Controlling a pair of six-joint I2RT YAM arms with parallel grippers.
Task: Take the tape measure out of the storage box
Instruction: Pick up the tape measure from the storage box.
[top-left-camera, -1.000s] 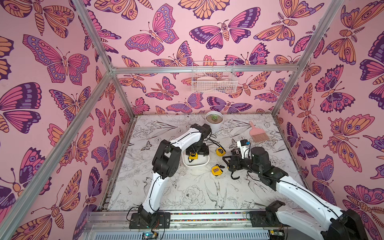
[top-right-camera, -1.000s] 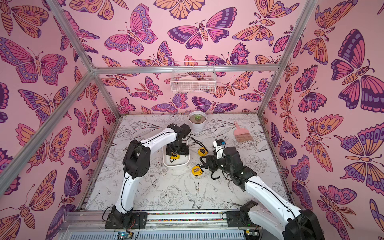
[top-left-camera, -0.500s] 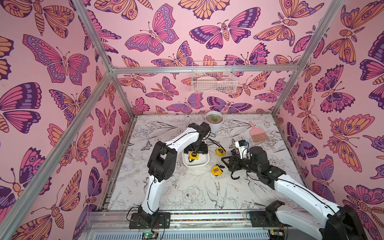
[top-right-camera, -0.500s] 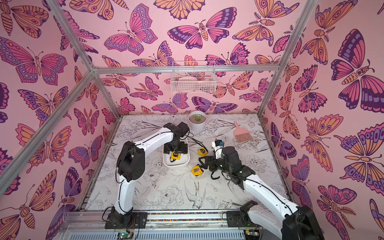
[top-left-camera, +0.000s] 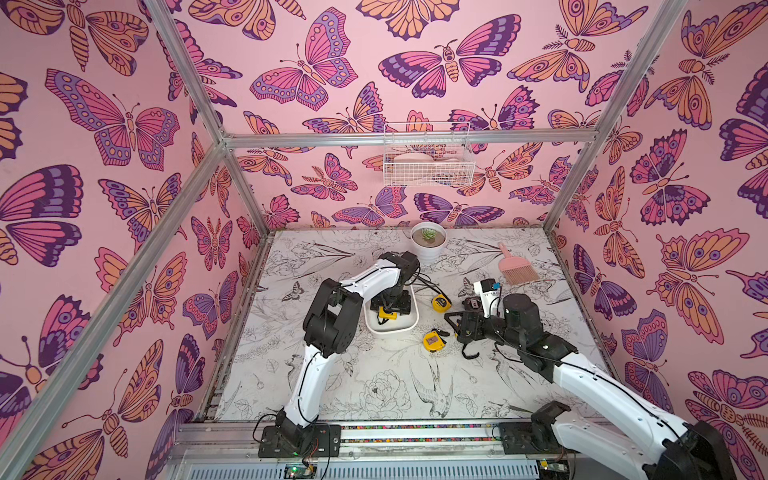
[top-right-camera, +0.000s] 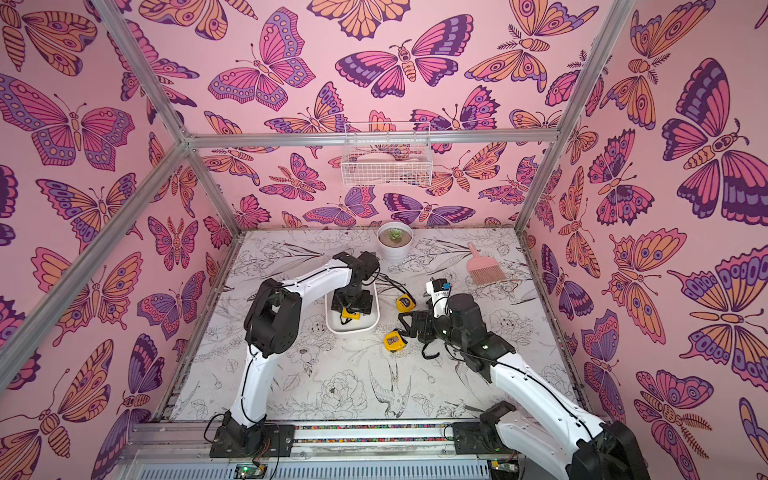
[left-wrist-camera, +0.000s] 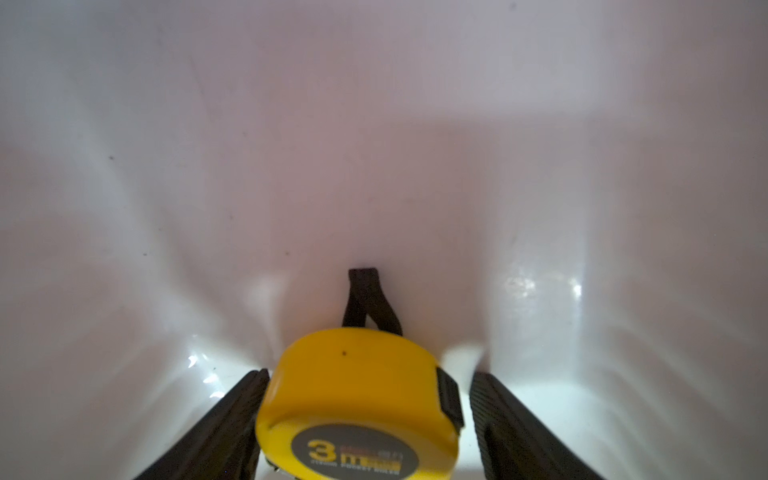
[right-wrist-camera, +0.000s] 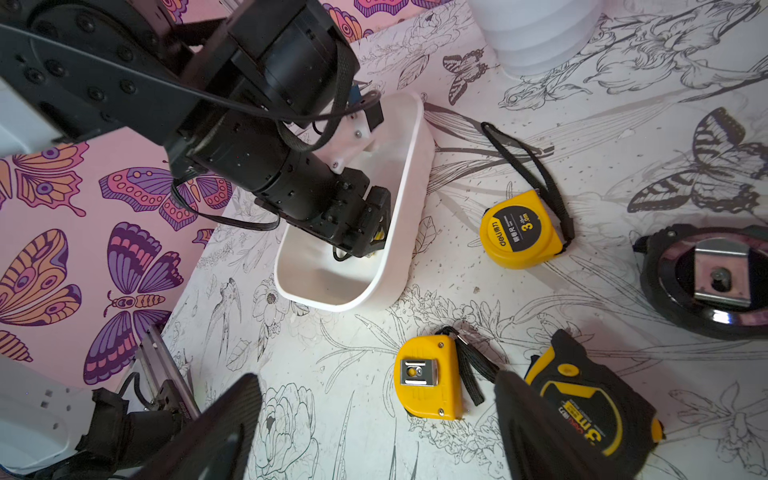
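On the flower-printed bench (top-right-camera: 316, 374) the left arm (top-right-camera: 316, 280) has its jaws down inside the white storage box (top-right-camera: 354, 329), at a yellow tape measure (top-right-camera: 351, 317), while a second tape (top-right-camera: 404, 303) lies outside at the box's three o'clock, a third tape (top-right-camera: 395, 340) at four, and a plant pot (top-right-camera: 395, 249) at one.

Yellow tape measure (left-wrist-camera: 357, 399), white storage box (top-left-camera: 395, 328) — pink butterfly-patterned walls (top-left-camera: 124, 208), pink brush (top-left-camera: 517, 272).

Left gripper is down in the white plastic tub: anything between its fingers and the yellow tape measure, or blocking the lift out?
Nothing visible. The left gripper straddles the round yellow tape measure in the shallow white plastic storage box, one finger close against it, the other a clear gap away. The box is open above.
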